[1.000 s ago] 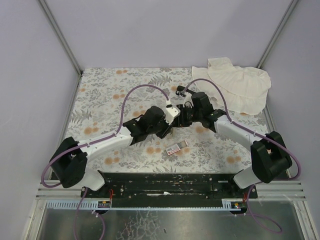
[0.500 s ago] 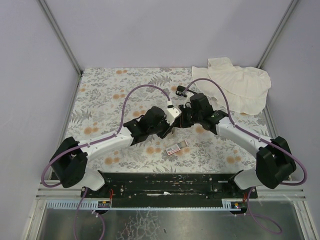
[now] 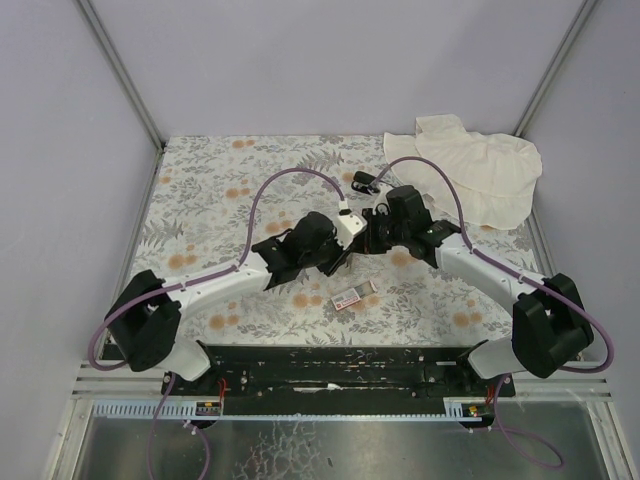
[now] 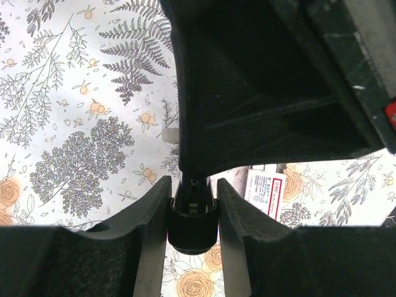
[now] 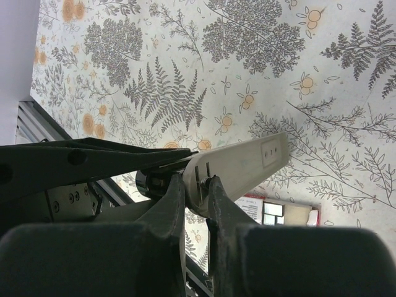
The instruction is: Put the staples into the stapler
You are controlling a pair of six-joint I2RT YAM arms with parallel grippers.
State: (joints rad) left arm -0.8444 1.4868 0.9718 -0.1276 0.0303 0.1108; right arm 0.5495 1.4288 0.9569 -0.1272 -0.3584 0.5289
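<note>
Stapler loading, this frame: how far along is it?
Done: the stapler is up off the table, held by both grippers. In hand: the left gripper clamps its black part, the right gripper its white top, seemingly spreading them. Left: the staple box lies on the table; no strip is visibly out or loaded.

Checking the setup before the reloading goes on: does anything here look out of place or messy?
Nothing looks spilled or damaged. The only stray items are the white cloth, crumpled in the far right corner, and a black object behind the tools. The staples box lies flat on the near side while the left tool and right tool both clamp the stapler.
</note>
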